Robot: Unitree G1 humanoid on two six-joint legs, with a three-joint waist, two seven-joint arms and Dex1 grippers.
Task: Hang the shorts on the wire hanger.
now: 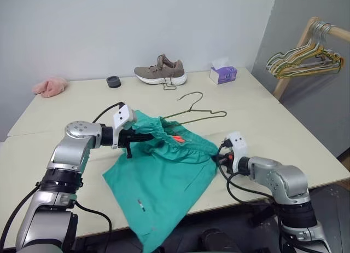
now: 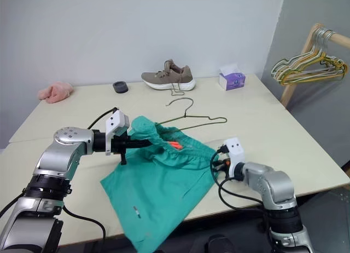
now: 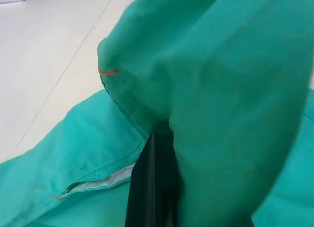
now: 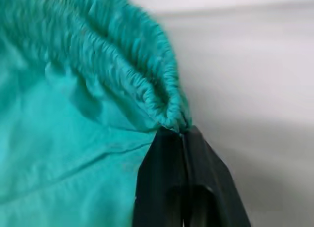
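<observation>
The teal-green fabric shorts [image 1: 164,176] lie crumpled at the near edge of the pale beige desk [image 1: 262,116], one leg drooping over that edge. The left gripper [image 1: 143,136] has its black fingers [image 3: 152,187] pinched together on the shorts' gathered waistband at the left corner, lifting it a bit off the desk. The right gripper [image 1: 217,155] has its fingers pressed tight on the waistband's right corner, right at the elastic ruffle. The little orange tag [image 1: 178,138] peeks out inside the waist between them.

The thin olive-gold wire hanger [image 1: 196,111] lies flat just behind the shorts, its lower bar touching or slipping under the waistband, can't quite tell which. Behind the hanger there's plenty of bare desk.

Well beyond the shorts, by the grey wall: a tan knit sneaker [image 1: 161,71], a purple tissue box [image 1: 223,73], a small black round cap [image 1: 114,81], and a pink fluffy cloth [image 1: 49,87]. To the right of the desk, a bunch of coloured hangers [image 1: 306,58] on a wooden rail.
</observation>
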